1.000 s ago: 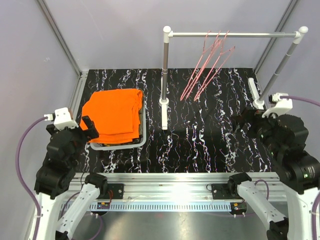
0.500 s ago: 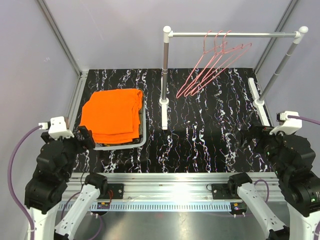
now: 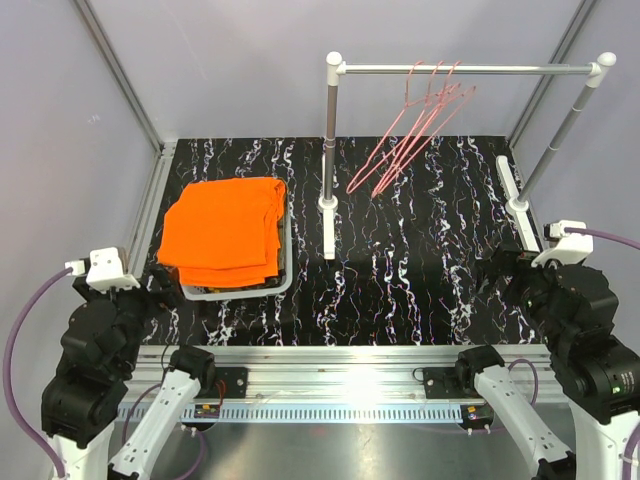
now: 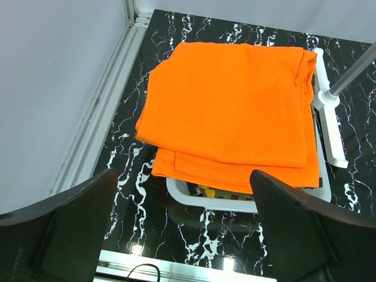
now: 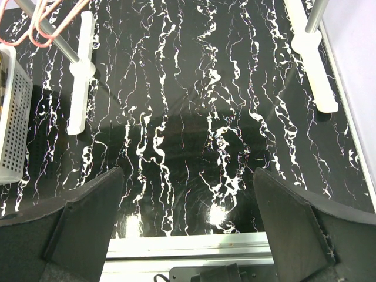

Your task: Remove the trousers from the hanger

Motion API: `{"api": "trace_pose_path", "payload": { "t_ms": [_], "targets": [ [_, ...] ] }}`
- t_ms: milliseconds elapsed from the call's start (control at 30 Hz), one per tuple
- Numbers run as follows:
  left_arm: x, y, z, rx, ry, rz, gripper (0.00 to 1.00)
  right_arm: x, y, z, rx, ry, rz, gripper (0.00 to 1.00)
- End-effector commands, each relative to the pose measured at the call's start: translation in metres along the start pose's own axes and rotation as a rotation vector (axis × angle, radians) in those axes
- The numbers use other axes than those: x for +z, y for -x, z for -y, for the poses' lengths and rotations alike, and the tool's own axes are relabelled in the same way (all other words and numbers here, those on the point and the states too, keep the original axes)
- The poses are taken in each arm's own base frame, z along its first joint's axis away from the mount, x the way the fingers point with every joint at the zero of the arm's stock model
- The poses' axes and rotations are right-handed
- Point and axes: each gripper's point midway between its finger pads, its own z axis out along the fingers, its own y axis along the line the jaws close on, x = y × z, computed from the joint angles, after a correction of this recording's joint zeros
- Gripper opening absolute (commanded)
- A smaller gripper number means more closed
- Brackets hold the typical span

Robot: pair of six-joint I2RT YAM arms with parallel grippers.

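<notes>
Nothing is left on the three pink wire hangers (image 3: 410,140). They dangle bare from the rail (image 3: 500,69) over the far edge of the table (image 3: 420,270), all slanted hard toward the rack's left post (image 3: 330,150). The orange trousers (image 3: 225,232) lie folded on top of a white basket (image 3: 287,262) by the table's left edge. From the left wrist view a sliver of yellow-patched cloth (image 4: 207,190) shows beneath them. I can't make out any dark garment from here.

The left gripper (image 3: 165,285) hangs spread wide and empty just off the basket's near-left corner. The right gripper (image 3: 495,270) is likewise splayed and holding nothing, over bare tabletop near the right edge.

To my eye the job looks finished, so the risks are mostly about spoiling it:

- **The stack:** The orange trousers spill past the basket rim on the left side. Any careless sweep of the left arm across that side could snag the overhang. That could pull the stack onto the table or tip the basket.
- **The hangers:** Hanging that far off plumb, one hook might work along the rail or drop off. A fallen hanger would land mid-table, in the way of either arm.
- **A needless grab:** If either arm reached for a bare hanger, it could jolt the light rack on its feet.
</notes>
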Motion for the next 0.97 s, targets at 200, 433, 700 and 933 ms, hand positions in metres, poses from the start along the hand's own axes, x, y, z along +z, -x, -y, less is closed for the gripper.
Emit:
{"api": "trace_pose_path", "payload": {
  "t_ms": [200, 433, 700, 933],
  "targets": [
    [-0.005, 0.012, 0.005, -0.019, -0.042, 0.071, 0.99, 0.014, 0.001, -0.009, -0.011, 0.034, -0.004, 0.99],
    [-0.007, 0.013, 0.004, -0.02, -0.04, 0.077, 0.99, 0.016, 0.002, -0.011, -0.018, 0.039, -0.007, 1.0],
    [-0.006, 0.014, 0.005, -0.028, -0.042, 0.088, 0.99, 0.017, -0.001, -0.012, -0.023, 0.05, -0.014, 0.99],
    [-0.006, 0.015, 0.005, -0.031, -0.044, 0.092, 0.99, 0.016, 0.001, -0.011, -0.018, 0.045, -0.003, 1.0]
  ]
}}
